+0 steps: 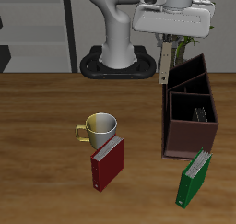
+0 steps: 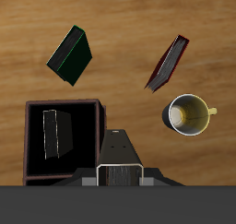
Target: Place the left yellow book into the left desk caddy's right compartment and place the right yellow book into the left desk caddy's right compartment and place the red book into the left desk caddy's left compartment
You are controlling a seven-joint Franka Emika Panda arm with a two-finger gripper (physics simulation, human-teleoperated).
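Green book (image 1: 194, 177) sits closest, standing at an angle on the bench (image 1: 37, 126) just off the left desk caddy (image 1: 190, 135). Beside it, the red book (image 1: 107, 163) rests on the wood, near a metal mug (image 1: 100, 129) with a yellow handle. Up above, the tool (image 1: 165, 78) hangs just left of the caddy, pinching a thin pale yellow book (image 1: 166, 62) upright. From the wrist camera, another book (image 2: 53, 134) already stands inside one dark compartment (image 2: 78, 135). Red book and green one lie well apart.
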